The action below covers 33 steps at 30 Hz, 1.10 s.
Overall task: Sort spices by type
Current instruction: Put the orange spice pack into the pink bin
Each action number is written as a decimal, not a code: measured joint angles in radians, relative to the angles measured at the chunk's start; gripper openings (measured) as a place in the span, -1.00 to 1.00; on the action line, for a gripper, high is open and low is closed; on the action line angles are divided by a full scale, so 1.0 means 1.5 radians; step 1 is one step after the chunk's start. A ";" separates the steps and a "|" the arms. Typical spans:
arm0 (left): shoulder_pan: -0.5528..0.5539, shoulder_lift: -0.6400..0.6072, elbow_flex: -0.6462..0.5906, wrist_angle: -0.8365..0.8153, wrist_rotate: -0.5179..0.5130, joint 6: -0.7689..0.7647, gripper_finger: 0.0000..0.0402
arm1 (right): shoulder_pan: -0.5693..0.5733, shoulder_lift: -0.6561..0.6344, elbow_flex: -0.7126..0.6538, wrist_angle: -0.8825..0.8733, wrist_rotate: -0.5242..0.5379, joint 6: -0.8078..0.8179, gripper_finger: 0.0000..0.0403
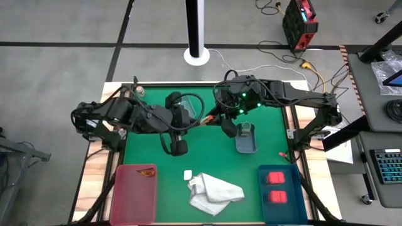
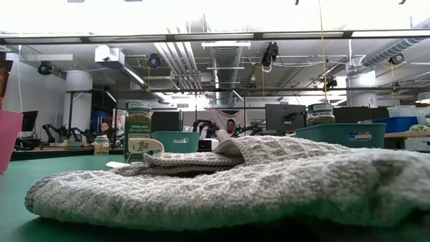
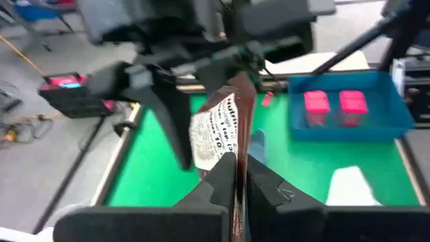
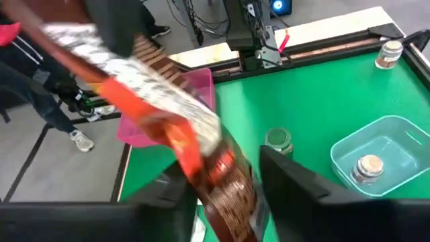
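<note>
Left gripper (image 3: 236,176) clamps the brown packet (image 3: 225,124), upright lengthwise; right gripper (image 4: 225,180) loosely straddles it.

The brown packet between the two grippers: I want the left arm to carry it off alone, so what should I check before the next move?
1. Left gripper shut on the brown packet: ok.
2. Right gripper fingers apart: ok.
3. Right fingers clear of the packet, which runs between them: cannot tell.
4. Pink tray has room; only one flat packet lies at its far end: ok.
5. Way to the pink tray free; the white cloth lies beside it, not in between: ok, as far as the high view shows.
6. Packet lifted clear of the table: ok.
</note>
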 joint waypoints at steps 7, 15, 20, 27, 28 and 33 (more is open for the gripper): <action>-0.044 -0.004 0.023 -0.104 0.005 -0.059 -1.00 | 0.000 -0.004 0.004 -0.005 -0.049 0.028 0.12; -0.164 -0.005 0.048 -0.319 0.184 -0.268 -1.00 | 0.000 -0.005 0.004 -0.056 -0.052 0.046 0.32; -0.313 -0.003 -0.001 -0.300 0.128 -0.320 -1.00 | 0.006 -0.005 -0.003 -0.059 -0.052 0.039 0.33; -0.424 -0.004 -0.129 -0.314 0.058 -0.539 -1.00 | 0.007 0.000 -0.006 -0.054 -0.049 0.023 0.25; -0.432 -0.006 -0.146 -0.314 0.056 -0.561 -1.00 | 0.007 0.001 -0.007 -0.054 -0.049 0.024 0.24; -0.446 -0.007 -0.200 -0.311 0.054 -0.617 -1.00 | 0.010 0.002 -0.009 -0.054 -0.047 0.029 0.23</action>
